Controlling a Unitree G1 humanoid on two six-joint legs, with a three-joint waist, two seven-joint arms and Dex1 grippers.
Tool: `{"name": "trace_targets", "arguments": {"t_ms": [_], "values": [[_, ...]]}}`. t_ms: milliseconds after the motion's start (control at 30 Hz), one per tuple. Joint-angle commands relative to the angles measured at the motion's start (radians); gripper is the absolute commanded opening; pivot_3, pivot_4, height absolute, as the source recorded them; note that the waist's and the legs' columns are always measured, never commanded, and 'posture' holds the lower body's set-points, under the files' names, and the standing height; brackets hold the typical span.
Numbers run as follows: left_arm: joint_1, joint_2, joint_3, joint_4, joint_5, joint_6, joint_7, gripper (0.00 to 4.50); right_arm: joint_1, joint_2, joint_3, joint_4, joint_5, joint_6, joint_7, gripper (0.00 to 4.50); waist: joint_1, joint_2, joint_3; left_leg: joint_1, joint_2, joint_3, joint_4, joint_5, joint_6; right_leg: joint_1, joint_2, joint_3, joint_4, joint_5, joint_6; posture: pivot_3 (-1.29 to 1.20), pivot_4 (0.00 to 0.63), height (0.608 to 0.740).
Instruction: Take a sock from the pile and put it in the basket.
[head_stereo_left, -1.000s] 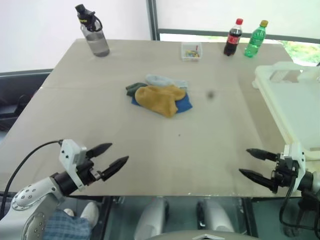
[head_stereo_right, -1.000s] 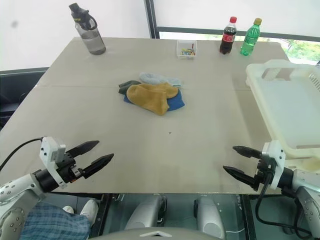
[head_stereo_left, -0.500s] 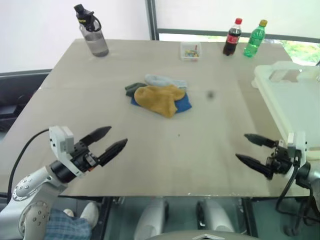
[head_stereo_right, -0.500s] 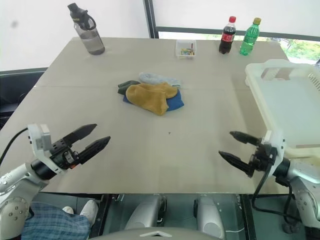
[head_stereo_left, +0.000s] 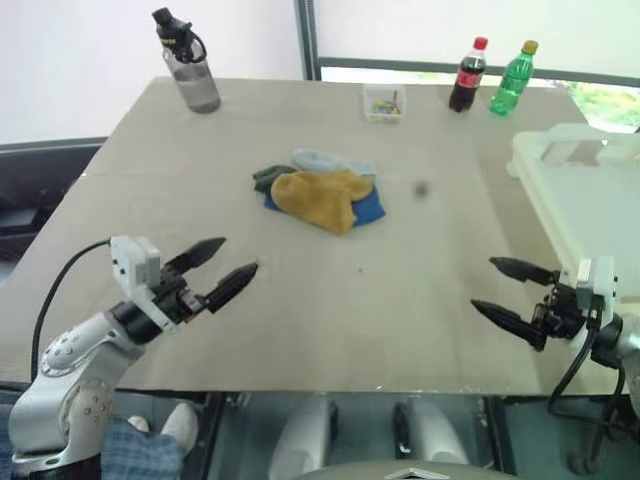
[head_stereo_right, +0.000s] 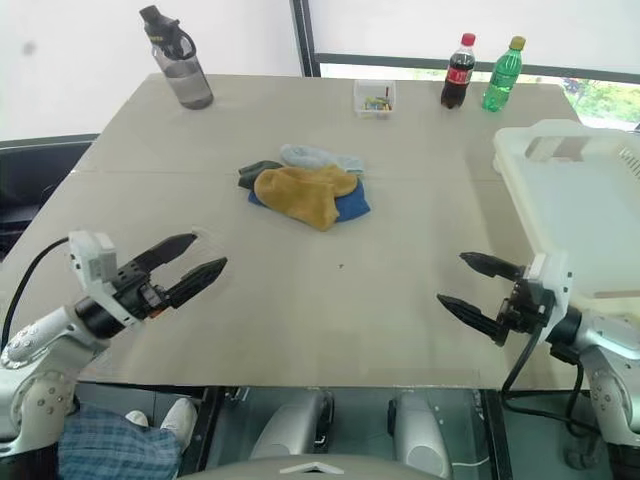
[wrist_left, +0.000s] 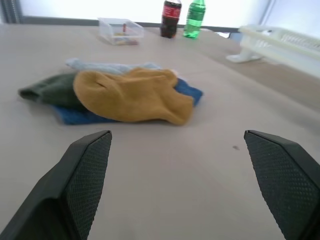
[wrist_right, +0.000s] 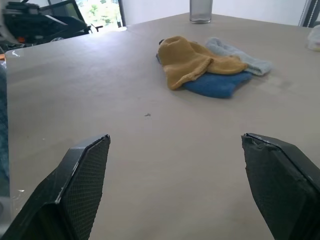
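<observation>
The pile (head_stereo_left: 320, 196) of socks lies in the middle of the table: a mustard yellow sock (wrist_left: 131, 95) on top of a blue one, with a dark green-grey and a pale grey sock behind. The cream-white basket (head_stereo_right: 575, 200) stands at the table's right edge. My left gripper (head_stereo_left: 220, 272) hovers open over the near left of the table, pointing toward the pile and well short of it. Near the front right, my right gripper (head_stereo_left: 508, 293) is open too, close to the basket's near corner. Both hold nothing.
At the far edge stand a grey water bottle (head_stereo_left: 190, 65), a small clear box (head_stereo_left: 383, 102), a cola bottle (head_stereo_left: 463, 75) and a green bottle (head_stereo_left: 511, 78). Bare tabletop (head_stereo_left: 360, 290) lies between the grippers and the pile.
My left gripper has risen and moved forward toward the pile. My right gripper rose a little earlier and has since risen slightly further. Both stayed open.
</observation>
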Motion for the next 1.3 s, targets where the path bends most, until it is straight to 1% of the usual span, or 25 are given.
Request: {"name": "trace_targets", "arguments": {"t_ms": [33, 133, 200, 267, 300, 367, 467, 533, 600, 667, 733, 833, 933, 1000, 1067, 1200, 1300], "values": [[-0.09, -0.036, -0.091, 0.012, 0.078, -0.035, 0.063, 4.5, -0.003, -0.011, 0.0, -0.038, 0.015, 0.011, -0.004, 4.3, 0.0, 0.0, 0.0, 0.0, 0.0, 0.0, 0.0, 0.0, 0.0, 0.0, 0.0, 0.0, 0.0, 0.001, 0.002, 0.0, 0.15, 0.74], [-0.151, -0.084, -0.158, 0.037, 0.117, -0.023, 0.114, 4.5, -0.02, -0.001, 0.023, -0.081, 0.022, 0.037, -0.039, 4.3, 0.0, 0.0, 0.0, 0.0, -0.001, 0.0, 0.0, 0.0, 0.0, 0.0, 0.0, 0.0, 0.0, 0.002, 0.004, 0.0, 0.15, 0.74], [-0.166, -0.106, -0.167, 0.043, 0.112, -0.006, 0.133, 4.5, -0.029, 0.006, 0.037, -0.104, 0.021, 0.051, -0.064, 4.3, -0.005, 0.0, 0.0, 0.0, -0.001, 0.0, 0.0, 0.0, 0.0, 0.0, 0.0, 0.0, 0.0, 0.002, 0.004, 0.0, 0.15, 0.74], [-0.161, -0.107, -0.139, 0.036, 0.059, 0.027, 0.125, 4.5, -0.034, 0.01, 0.051, -0.123, 0.015, 0.051, -0.079, 4.3, -0.012, 0.0, 0.0, 0.0, 0.0, 0.0, 0.0, 0.0, 0.0, -0.001, 0.001, 0.001, 0.001, 0.002, 0.004, 0.0, 0.15, 0.74], [-0.145, -0.084, -0.1, 0.034, 0.003, 0.059, 0.087, 4.5, -0.043, 0.013, 0.064, -0.131, 0.009, 0.056, -0.091, 4.3, -0.014, 0.0, 0.0, -0.001, 0.0, 0.0, 0.0, 0.0, 0.0, -0.002, 0.001, 0.001, 0.001, 0.002, 0.004, 0.0, 0.15, 0.74], [-0.11, -0.034, -0.04, 0.039, -0.059, 0.097, 0.027, 4.5, -0.065, 0.019, 0.098, -0.136, -0.017, 0.082, -0.135, 4.3, -0.025, 0.0, 0.0, -0.001, 0.001, 0.0, -0.001, 0.0, 0.0, -0.002, 0.002, 0.001, 0.001, 0.002, 0.004, 0.0, 0.15, 0.74], [-0.056, 0.036, 0.028, 0.041, -0.121, 0.137, -0.042, 4.5, -0.139, 0.043, 0.201, -0.126, -0.072, 0.154, -0.217, 4.3, -0.029, 0.0, 0.001, 0.0, 0.002, 0.0, -0.001, 0.0, 0.0, -0.003, 0.002, 0.001, 0.002, 0.002, 0.004, 0.0, 0.15, 0.74], [-0.01, 0.08, 0.066, 0.037, -0.146, 0.146, -0.101, 4.5, -0.217, 0.084, 0.287, -0.096, -0.116, 0.219, -0.281, 4.3, -0.031, 0.0, 0.001, 0.0, 0.002, 0.0, -0.001, 0.0, 0.0, -0.003, 0.002, 0.001, 0.003, 0.001, 0.002, 0.0, 0.15, 0.74], [0.015, 0.098, 0.099, 0.043, -0.164, 0.145, -0.123, 4.5, -0.305, 0.122, 0.377, -0.04, -0.162, 0.275, -0.304, 4.3, -0.029, 0.0, 0.001, 0.001, 0.002, 0.001, 0.0, 0.0, 0.0, -0.003, 0.002, 0.002, 0.004, 0.0, 0.0, 0.0, 0.15, 0.74], [0.03, 0.103, 0.126, 0.029, -0.197, 0.163, -0.125, 4.5, -0.397, 0.172, 0.44, 0.032, -0.204, 0.338, -0.354, 4.3, -0.024, 0.0, 0.001, 0.001, 0.001, 0.0, 0.0, 0.0, 0.0, -0.003, 0.001, 0.001, 0.004, 0.0, -0.001, 0.0, 0.15, 0.74], [0.062, 0.112, 0.138, 0.004, -0.22, 0.184, -0.142, 4.5, -0.472, 0.224, 0.503, 0.091, -0.248, 0.364, -0.383, 4.3, -0.02, 0.0, 0.001, 0.0, 0.001, -0.001, 0.0, 0.0, 0.0, -0.003, 0.001, 0.0, 0.003, 0.0, -0.001, 0.0, 0.15, 0.74], [0.116, 0.13, 0.147, 0.0, -0.177, 0.151, -0.173, 4.5, -0.56, 0.299, 0.569, 0.156, -0.297, 0.413, -0.428, 4.3, -0.026, 0.0, 0.001, -0.001, 0.0, 0.0, -0.001, 0.0, 0.0, -0.004, 0.0, 0.001, 0.002, 0.002, 0.002, 0.0, 0.15, 0.74], [0.132, 0.143, 0.185, 0.028, -0.145, 0.103, -0.19, 4.5, -0.636, 0.408, 0.579, 0.239, -0.306, 0.44, -0.475, 4.3, -0.028, 0.0, 0.001, -0.002, -0.001, 0.0, -0.003, 0.0, -0.001, -0.006, 0.0, 0.001, 0.002, 0.002, 0.002, 0.0, 0.15, 0.74], [0.147, 0.152, 0.214, 0.026, -0.148, 0.09, -0.216, 4.5, -0.675, 0.472, 0.571, 0.299, -0.319, 0.449, -0.516, 4.3, -0.03, 0.0, 0.001, -0.002, 0.0, 0.0, -0.004, 0.0, -0.001, -0.007, 0.001, 0.001, 0.003, 0.003, 0.002, 0.0, 0.15, 0.74], [0.156, 0.158, 0.235, 0.02, -0.161, 0.088, -0.229, 4.5, -0.702, 0.511, 0.561, 0.344, -0.339, 0.443, -0.546, 4.3, -0.03, 0.0, 0.001, -0.002, 0.001, 0.0, -0.005, 0.001, -0.002, -0.009, 0.001, 0.002, 0.003, 0.003, 0.001, 0.0, 0.15, 0.74], [0.196, 0.164, 0.275, 0.005, -0.181, 0.093, -0.269, 4.5, -0.773, 0.602, 0.486, 0.455, -0.332, 0.438, -0.634, 4.3, -0.03, 0.0, 0.001, -0.002, 0.0, 0.001, -0.006, 0.001, -0.003, -0.01, 0.001, 0.002, 0.003, 0.003, 0.001, 0.0, 0.15, 0.74], [0.211, 0.168, 0.294, -0.01, -0.197, 0.098, -0.283, 4.5, -0.804, 0.625, 0.458, 0.517, -0.351, 0.426, -0.67, 4.3, -0.032, 0.0, 0.001, -0.002, 0.0, 0.001, -0.006, 0.001, -0.003, -0.011, 0.001, 0.003, 0.004, 0.003, 0.001, 0.0, 0.15, 0.74]]}}
